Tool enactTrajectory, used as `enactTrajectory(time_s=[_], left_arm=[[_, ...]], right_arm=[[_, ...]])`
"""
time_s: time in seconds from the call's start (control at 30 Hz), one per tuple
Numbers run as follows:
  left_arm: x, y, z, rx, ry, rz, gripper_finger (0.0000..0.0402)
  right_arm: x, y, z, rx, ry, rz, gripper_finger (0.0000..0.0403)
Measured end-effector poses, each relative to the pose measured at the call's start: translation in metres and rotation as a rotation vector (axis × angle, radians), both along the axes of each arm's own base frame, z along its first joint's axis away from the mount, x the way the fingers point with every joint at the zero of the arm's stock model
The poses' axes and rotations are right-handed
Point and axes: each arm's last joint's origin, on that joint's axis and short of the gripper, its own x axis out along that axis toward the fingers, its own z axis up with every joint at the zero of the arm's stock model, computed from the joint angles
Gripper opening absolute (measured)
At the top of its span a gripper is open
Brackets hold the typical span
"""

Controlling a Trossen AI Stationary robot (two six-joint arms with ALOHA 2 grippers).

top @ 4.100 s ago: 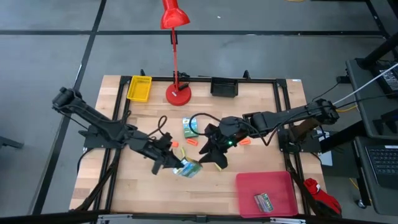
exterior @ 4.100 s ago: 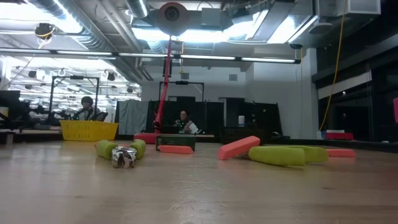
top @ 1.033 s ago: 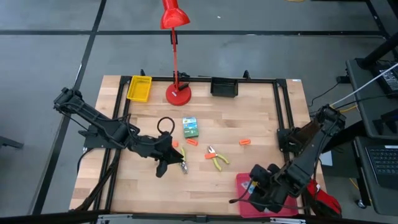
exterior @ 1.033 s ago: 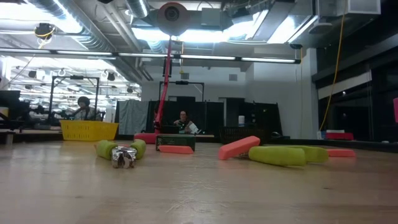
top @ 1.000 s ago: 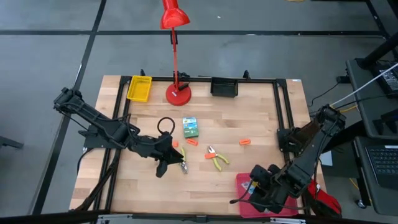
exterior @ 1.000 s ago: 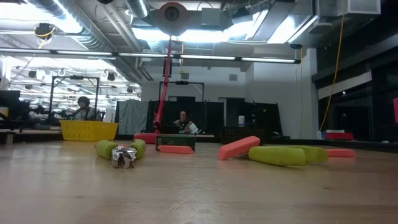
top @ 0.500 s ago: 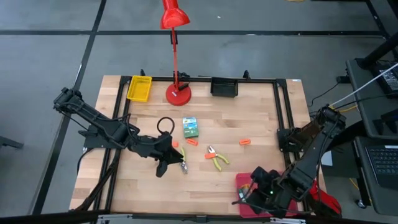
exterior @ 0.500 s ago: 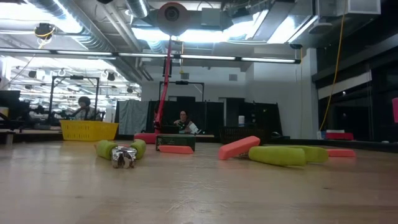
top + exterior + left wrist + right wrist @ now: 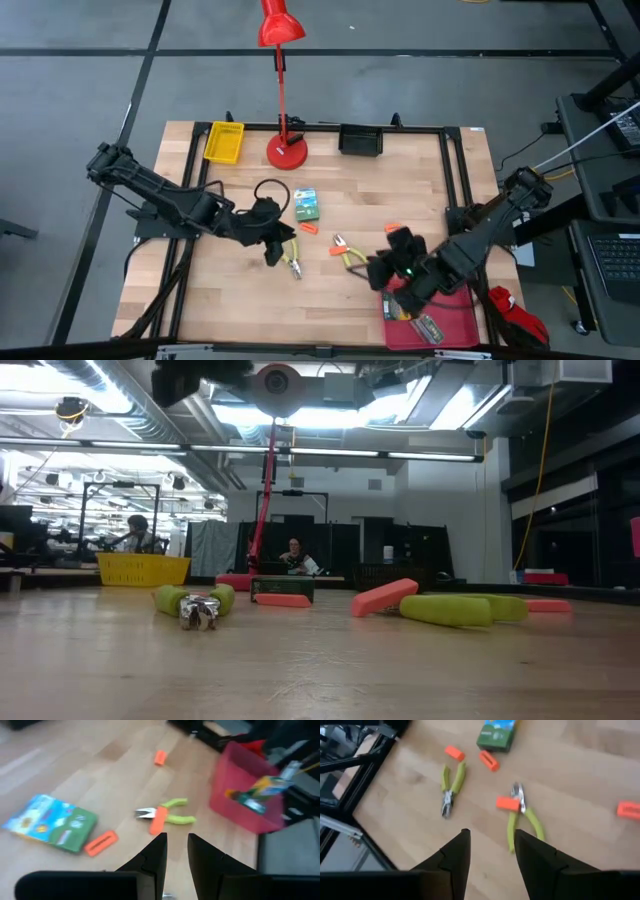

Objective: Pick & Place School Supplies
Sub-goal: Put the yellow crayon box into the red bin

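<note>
Risk of nudging pliers (image 9: 348, 257) toward red tray (image 9: 462, 305) at five o'clock; right end effector (image 9: 385, 268) released, empty, hovering beside them; left end effector (image 9: 274, 250) likewise unclenched, near second pliers (image 9: 293, 262).

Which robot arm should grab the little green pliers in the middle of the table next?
Probably the right. The right gripper is open and empty, right beside the pliers and near the red tray. The left gripper is nearer the other pliers.
</note>
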Motion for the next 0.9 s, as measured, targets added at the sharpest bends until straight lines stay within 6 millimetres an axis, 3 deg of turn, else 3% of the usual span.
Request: enactTrajectory(time_s=[0.13,0.3,0.43,0.6,0.73,0.9], left_arm=[[0.004,0.016,-0.018,0.040,0.146,0.075,0.0072],[0.021,0.046,-0.051,-0.158,0.336,0.283,0.0073],[0.038,0.062,-0.070,-0.213,0.326,0.441,0.0073],[0.057,0.088,-0.085,-0.270,0.289,0.499,0.0073],[0.057,0.103,-0.099,-0.271,0.344,0.548,0.0073],[0.049,0.112,-0.119,-0.323,0.369,0.544,0.0072]], right_arm=[[0.024,-0.017,0.003,0.015,0.017,0.102,0.0155],[0.043,-0.036,0.006,0.018,0.031,0.200,0.0155],[0.053,-0.058,0.007,0.012,0.050,0.211,0.0155],[0.066,-0.073,0.015,-0.005,-0.022,0.259,0.0155],[0.064,-0.076,0.018,-0.023,-0.022,0.278,0.0155],[0.047,-0.075,0.026,-0.056,0.017,0.276,0.0155]])
